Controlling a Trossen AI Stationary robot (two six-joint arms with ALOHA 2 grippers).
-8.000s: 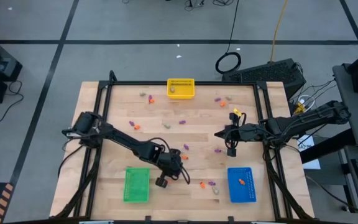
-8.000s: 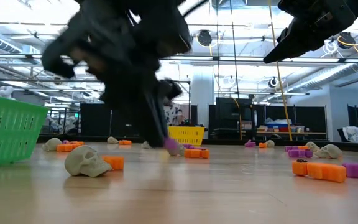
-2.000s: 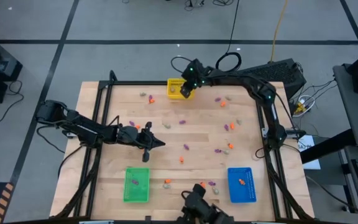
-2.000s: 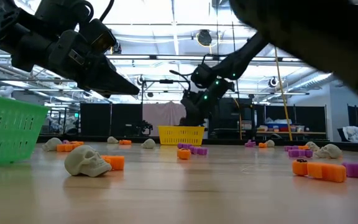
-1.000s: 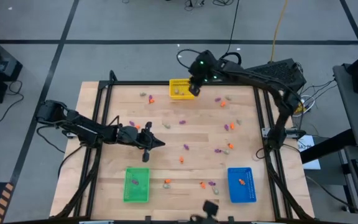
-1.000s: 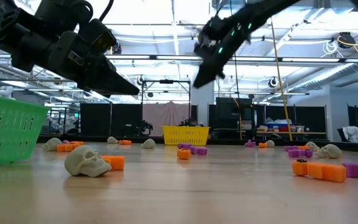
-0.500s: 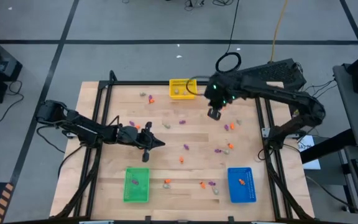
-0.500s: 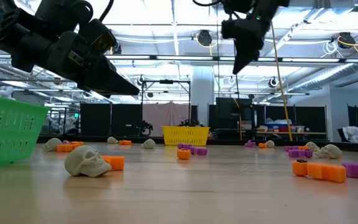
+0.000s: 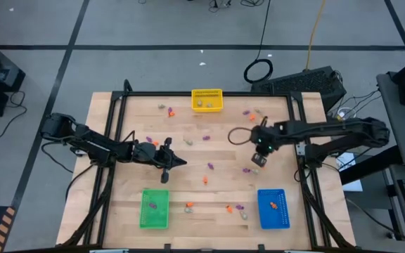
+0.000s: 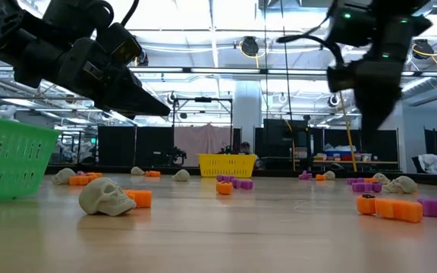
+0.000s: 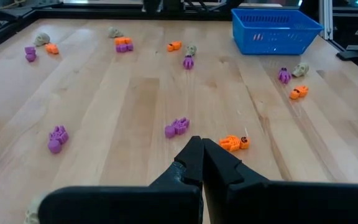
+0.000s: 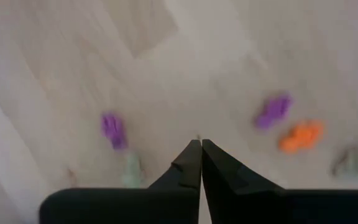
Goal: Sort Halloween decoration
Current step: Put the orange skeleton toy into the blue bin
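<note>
The Halloween decoration lies scattered over the wooden table (image 9: 188,151): small purple (image 11: 177,127), orange (image 11: 234,142) and pale skull (image 10: 106,196) trinkets. My left gripper (image 9: 181,163) hovers shut and empty above the table's middle left, its tips (image 11: 201,142) over bare wood just short of an orange trinket. My right gripper (image 9: 257,160) is shut and empty, pointing steeply down above the table's right middle. In the right wrist view its tips (image 12: 199,144) hang over bare wood between a purple trinket (image 12: 112,129) and a purple and orange pair (image 12: 301,135).
A yellow bin (image 9: 206,100) stands at the far edge with two pale pieces inside. Near the front edge are a green bin (image 9: 155,209) and a blue bin (image 9: 273,209). A black frame (image 9: 111,126) borders the table.
My right gripper has swung from above the yellow bin at the far edge toward the table's right and near side, sinking lower and tipping to point more steeply down. A purple trinket now lies in the green bin, which was empty before.
</note>
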